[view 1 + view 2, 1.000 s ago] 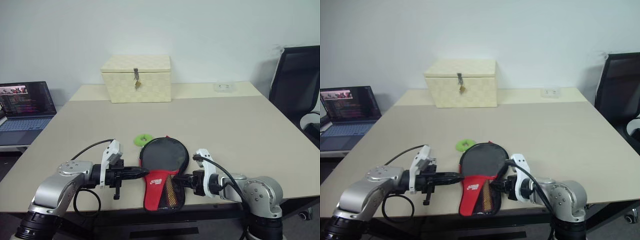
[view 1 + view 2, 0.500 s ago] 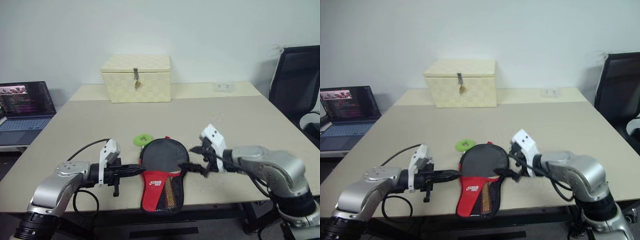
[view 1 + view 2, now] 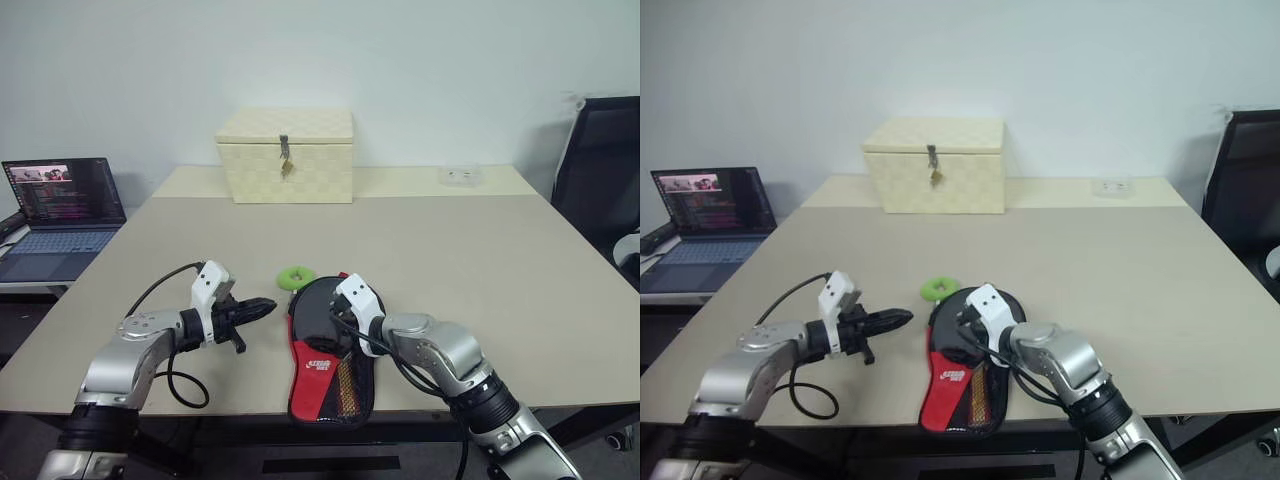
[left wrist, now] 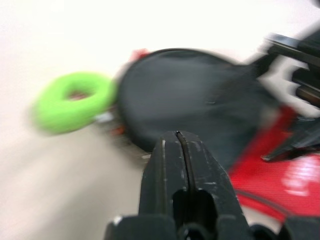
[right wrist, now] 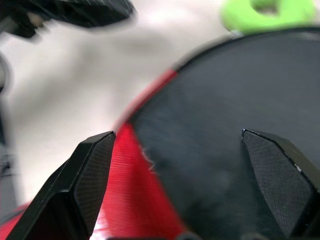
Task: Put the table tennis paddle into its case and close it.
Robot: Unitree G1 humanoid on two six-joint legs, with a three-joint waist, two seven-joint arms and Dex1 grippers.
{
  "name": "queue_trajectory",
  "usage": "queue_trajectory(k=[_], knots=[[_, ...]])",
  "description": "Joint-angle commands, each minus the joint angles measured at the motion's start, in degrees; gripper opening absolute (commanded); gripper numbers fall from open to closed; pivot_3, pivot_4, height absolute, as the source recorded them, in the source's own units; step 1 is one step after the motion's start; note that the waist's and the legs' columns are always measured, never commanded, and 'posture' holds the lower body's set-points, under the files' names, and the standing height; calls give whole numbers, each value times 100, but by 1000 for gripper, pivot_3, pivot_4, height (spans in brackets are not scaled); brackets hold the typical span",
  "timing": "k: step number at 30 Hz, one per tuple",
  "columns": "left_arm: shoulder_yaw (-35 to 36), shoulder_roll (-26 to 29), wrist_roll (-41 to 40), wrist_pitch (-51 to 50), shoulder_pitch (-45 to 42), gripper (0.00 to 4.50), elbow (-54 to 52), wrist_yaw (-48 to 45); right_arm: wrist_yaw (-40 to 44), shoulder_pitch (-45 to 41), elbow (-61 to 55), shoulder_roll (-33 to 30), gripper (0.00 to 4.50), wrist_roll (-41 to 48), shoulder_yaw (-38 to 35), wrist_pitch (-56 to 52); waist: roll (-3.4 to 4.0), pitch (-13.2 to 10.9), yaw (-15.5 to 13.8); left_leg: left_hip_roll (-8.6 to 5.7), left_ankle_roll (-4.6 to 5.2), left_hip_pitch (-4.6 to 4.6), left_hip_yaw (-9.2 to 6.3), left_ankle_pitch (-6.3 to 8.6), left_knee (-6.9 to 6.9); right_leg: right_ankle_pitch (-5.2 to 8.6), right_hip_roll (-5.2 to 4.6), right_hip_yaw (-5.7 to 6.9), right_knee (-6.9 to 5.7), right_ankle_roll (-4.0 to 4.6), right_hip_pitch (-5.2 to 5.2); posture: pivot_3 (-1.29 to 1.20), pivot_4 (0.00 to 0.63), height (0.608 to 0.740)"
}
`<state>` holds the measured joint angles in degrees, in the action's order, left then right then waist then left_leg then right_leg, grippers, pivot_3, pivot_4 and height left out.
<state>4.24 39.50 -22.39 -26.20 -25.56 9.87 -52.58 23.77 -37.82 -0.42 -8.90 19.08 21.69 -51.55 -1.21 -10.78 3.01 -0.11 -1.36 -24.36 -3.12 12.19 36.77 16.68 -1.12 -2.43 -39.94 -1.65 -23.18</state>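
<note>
1. The case [image 3: 328,358] is lying flat near the front edge of the surface [image 3: 480,260], its round black end pointing away from the robot and its red end with the white logo and mesh pocket reaching the edge.
2. The green fuzzy ring [image 3: 294,276] is sitting on the surface, touching the far left rim of the case.
3. The paddle itself cannot be told apart from the black top of the case, so whether it is lying inside or on top cannot be told.
4. The right claw [image 5: 187,175] is hovering over the black round part of the case with its two fingers spread wide, and it is gripping nothing; whether the fingertips are touching the fabric cannot be told.
5. The left claw [image 3: 258,307] is hanging just left of the case, pointing toward it, apart from it.
6. In the left wrist view its two fingers [image 4: 167,165] are pressed together with only a thin seam between them, and they are holding nothing.
7. A cream latched box [image 3: 287,154] is standing at the far side of the surface, well away from the case.
8. A laptop [image 3: 60,205] is sitting open on a lower desk to the left, and a black chair [image 3: 600,170] is standing at the right.
</note>
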Motion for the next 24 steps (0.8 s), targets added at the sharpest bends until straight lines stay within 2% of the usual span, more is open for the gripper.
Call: queue_trajectory(k=[1,9,16,24], knots=[[-16,-143,324,278,-489,1594,501,320,-27,54,-56,85,4500,-153,-24,102,-1,1,-14,-2,0,0,0,0,0,0,0,0,0,0,0,0,150,740],[-313,-733,1088,905,-2002,4412,2788,686,-45,77,-70,152,4500,-376,-137,93,-6,4,-37,-14,0,-1,-5,0,9,-1,6,8,-5,-3,4,0,150,740],[-518,-1249,1675,1437,-3314,4466,5264,726,-84,136,-179,201,4500,-455,-204,-11,-7,5,-26,-22,0,-2,0,0,8,-1,6,7,-3,-4,2,0,150,740],[-495,-1521,2049,1743,-3639,4466,6221,787,-157,224,-371,164,4500,-526,-250,-164,-11,7,-22,-21,0,-3,-6,0,10,-1,5,9,-6,-5,4,0,150,740]])
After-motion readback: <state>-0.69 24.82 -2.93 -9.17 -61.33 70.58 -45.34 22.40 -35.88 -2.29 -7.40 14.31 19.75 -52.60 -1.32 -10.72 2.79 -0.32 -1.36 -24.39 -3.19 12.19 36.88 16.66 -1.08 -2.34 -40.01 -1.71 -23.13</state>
